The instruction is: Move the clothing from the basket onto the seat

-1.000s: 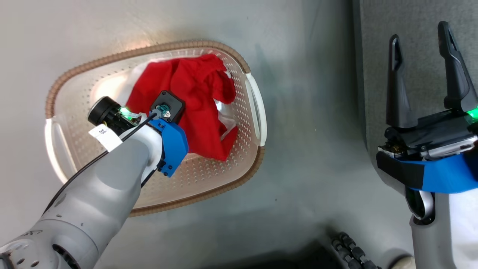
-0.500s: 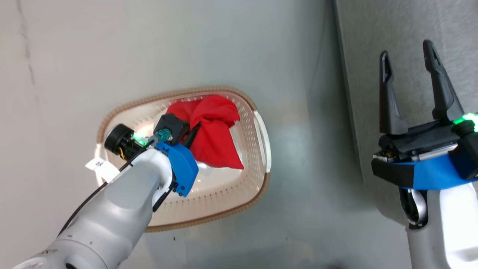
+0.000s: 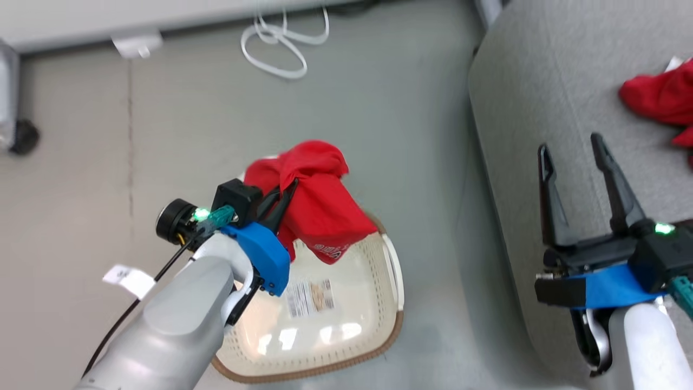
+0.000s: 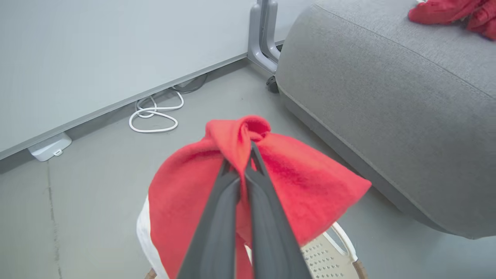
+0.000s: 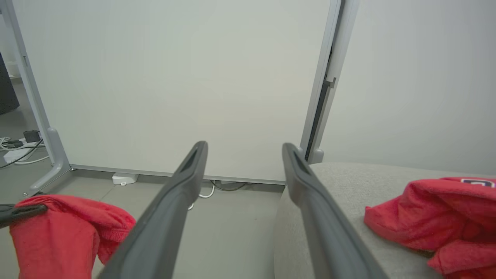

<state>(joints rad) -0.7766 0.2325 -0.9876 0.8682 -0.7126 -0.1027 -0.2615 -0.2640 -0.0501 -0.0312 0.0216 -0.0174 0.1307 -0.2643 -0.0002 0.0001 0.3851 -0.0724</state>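
My left gripper (image 3: 287, 192) is shut on a bunched red garment (image 3: 319, 206), which hangs above the far end of the cream basket (image 3: 373, 265). The left wrist view shows both fingers pinched into a fold of the garment (image 4: 310, 182), with the basket's wall (image 4: 329, 252) below. The basket's bottom is bare, with a sticker (image 3: 308, 298) on it. A second red garment (image 3: 658, 97) lies on the grey sofa (image 3: 541, 81) at the right. Over the sofa's near edge my right gripper (image 3: 569, 142) is open and holds nothing. Its view takes in the lying garment (image 5: 438, 209) and the held one (image 5: 66, 228).
A coiled white cable (image 3: 281, 43) and a white box (image 3: 135, 43) lie on the floor by the pale wall panel. The panel's grey foot (image 4: 263, 38) stands by the sofa's corner. A dark caster (image 3: 24, 135) is at the far left. Grey floor separates basket and sofa.
The head camera has shifted, bringing the sofa top and wall base into view. My left gripper has risen with the red garment out of the basket, baring its bottom. The right gripper stays open.
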